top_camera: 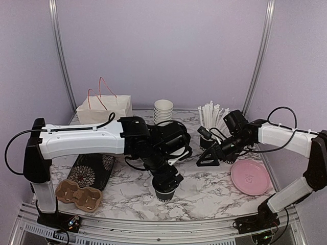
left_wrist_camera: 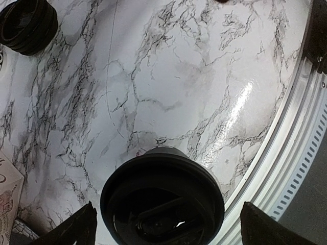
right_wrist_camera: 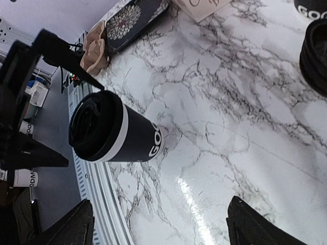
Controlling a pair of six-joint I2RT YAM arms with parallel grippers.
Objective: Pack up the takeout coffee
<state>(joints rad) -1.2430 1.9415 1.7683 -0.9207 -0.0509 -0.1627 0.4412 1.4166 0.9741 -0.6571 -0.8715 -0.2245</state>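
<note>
Coffee cup, upright near the front edge of the marble table.
Stands between the spread fingers of the left pincer, a gap on each side, neither finger touching. Black paper body, black plastic lid, pale band under the lid, white lettering near the base.

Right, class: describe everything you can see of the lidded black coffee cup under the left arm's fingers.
The coffee cup is small, black and paper-looking, with a black plastic lid, a white band beneath it and white lettering near the base. It stands upright on the marble table near the front edge, between the open left fingers, which appear not to touch it.
</note>
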